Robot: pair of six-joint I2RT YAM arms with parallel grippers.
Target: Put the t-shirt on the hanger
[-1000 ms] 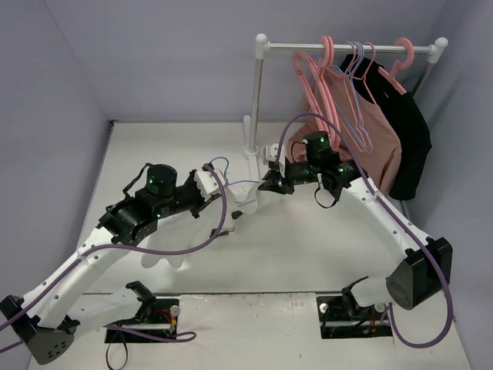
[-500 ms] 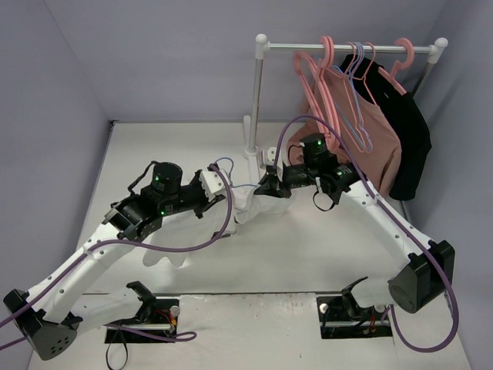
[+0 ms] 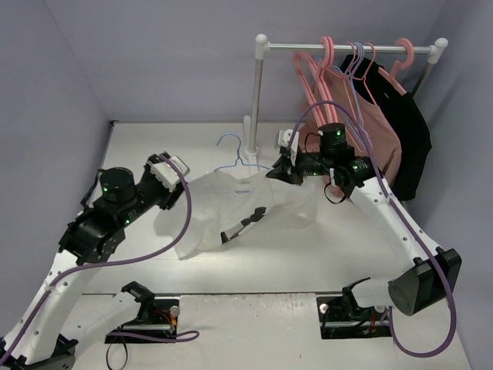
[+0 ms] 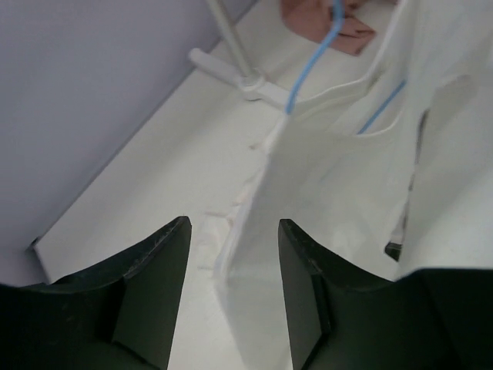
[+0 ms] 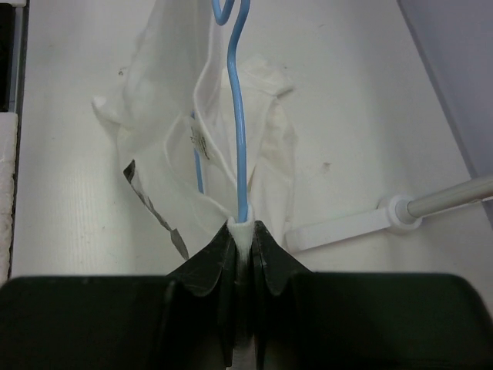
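Hanger [image 5: 239, 139] apparently pinched in right gripper [image 5: 243, 231].

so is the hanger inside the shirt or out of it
Partly in: the hanger has its hook outside the t-shirt neck, blue wire shows inside the collar, and the right gripper pinches wire and cloth together.

The white t-shirt [image 3: 216, 212] is hanging rumpled from the right gripper. The light-blue hanger [image 3: 244, 154] is sitting in its neckline, hook protruding.
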